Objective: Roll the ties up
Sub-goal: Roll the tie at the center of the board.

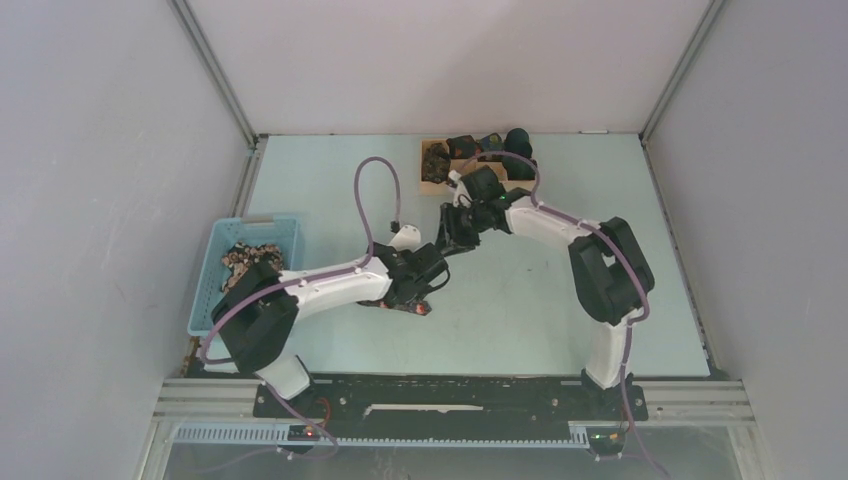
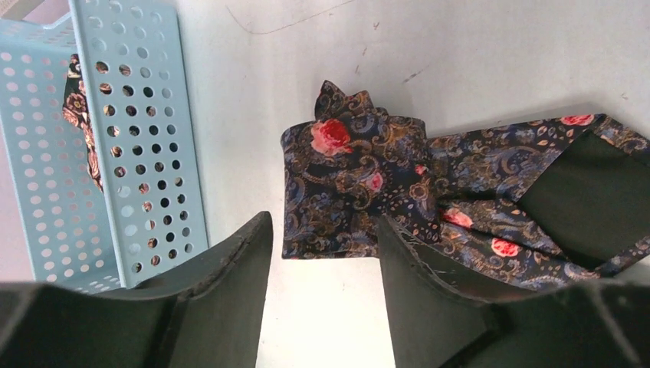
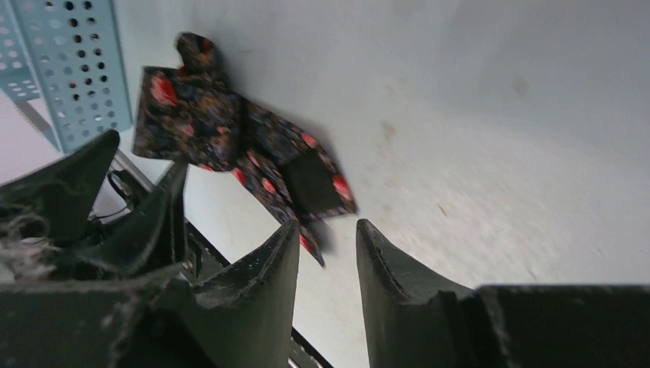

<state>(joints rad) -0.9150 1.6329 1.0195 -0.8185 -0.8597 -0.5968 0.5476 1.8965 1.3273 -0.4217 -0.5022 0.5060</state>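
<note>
A dark floral tie (image 2: 352, 176) lies on the table, rolled up at one end. Its loose wide end (image 2: 590, 192) trails to the right with the black lining up. My left gripper (image 2: 323, 224) is open and hovers just over the roll, one finger on each side and not gripping it. In the top view the left gripper (image 1: 415, 295) covers most of the tie (image 1: 421, 311). My right gripper (image 1: 447, 240) is open and empty, raised above the table just behind it. The right wrist view shows the tie (image 3: 230, 138) beyond the right gripper (image 3: 327, 226).
A light-blue basket (image 1: 290, 225) at the left holds more ties (image 1: 250, 258); it also shows in the left wrist view (image 2: 146, 138). A wooden tray (image 1: 427, 183) at the back centre holds rolled ties (image 1: 470, 147). The left gripper's fingers (image 3: 100, 192) show in the right wrist view.
</note>
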